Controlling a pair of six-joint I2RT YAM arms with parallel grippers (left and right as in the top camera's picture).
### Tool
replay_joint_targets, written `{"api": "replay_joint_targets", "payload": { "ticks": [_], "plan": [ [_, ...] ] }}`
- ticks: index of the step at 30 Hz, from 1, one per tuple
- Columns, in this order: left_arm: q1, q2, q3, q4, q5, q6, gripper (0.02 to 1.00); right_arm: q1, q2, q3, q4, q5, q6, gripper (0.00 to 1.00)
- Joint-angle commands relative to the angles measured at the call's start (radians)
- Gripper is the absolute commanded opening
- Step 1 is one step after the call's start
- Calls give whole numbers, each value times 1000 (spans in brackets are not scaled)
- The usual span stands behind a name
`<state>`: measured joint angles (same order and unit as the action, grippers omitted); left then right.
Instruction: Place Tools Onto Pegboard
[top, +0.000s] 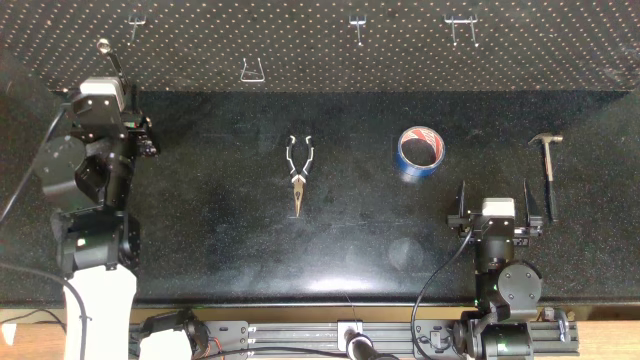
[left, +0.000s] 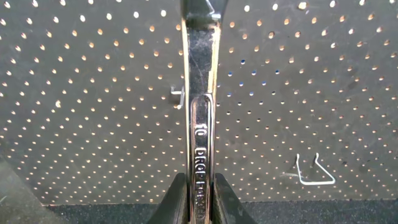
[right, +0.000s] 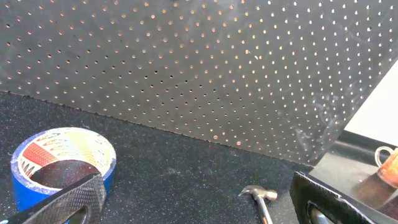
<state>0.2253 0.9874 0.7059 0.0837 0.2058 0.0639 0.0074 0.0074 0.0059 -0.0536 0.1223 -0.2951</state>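
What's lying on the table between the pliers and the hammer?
A roll of blue tape lies between the pliers and the hammer, plain in the top view.

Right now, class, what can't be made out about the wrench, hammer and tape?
Wrench: left wrist view, head cut off by the top edge.
Hammer: right wrist view, handle cut off by the bottom edge.
Tape: right wrist view, part hidden by the right gripper.
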Motion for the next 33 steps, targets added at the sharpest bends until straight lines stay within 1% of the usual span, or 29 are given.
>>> {"api": "replay_joint_targets", "payload": {
  "ticks": [1, 3, 5, 8, 11, 21, 24, 33],
  "plan": [
    [-37, -17, -56, 71, -80, -26, 29, -4, -3, -2, -9, 20, -10, 976],
    [-67, -40, -82, 84, -132, -20, 29, -4, -3, -2, -9, 20, -10, 976],
    [-91, -72, -140, 140, -148, 0, 29, -4, -3, -2, -9, 19, -10, 976],
    [-96, -94, -187, 198, -190, 0, 29, -4, -3, -2, -9, 19, -10, 976],
    [-96, -107, -192, 214, -238, 0, 29, -4, -3, -2, -9, 20, -10, 976],
    [-95, -122, -190, 217, -252, 0, 29, -4, -3, -2, -9, 19, -10, 976],
    [-95, -124, -190, 220, -253, 50, 29, -4, -3, -2, -9, 19, -10, 976],
    [-96, -129, -190, 219, -256, 49, 29, -4, -3, -2, -9, 19, -10, 976]
  ]
}}
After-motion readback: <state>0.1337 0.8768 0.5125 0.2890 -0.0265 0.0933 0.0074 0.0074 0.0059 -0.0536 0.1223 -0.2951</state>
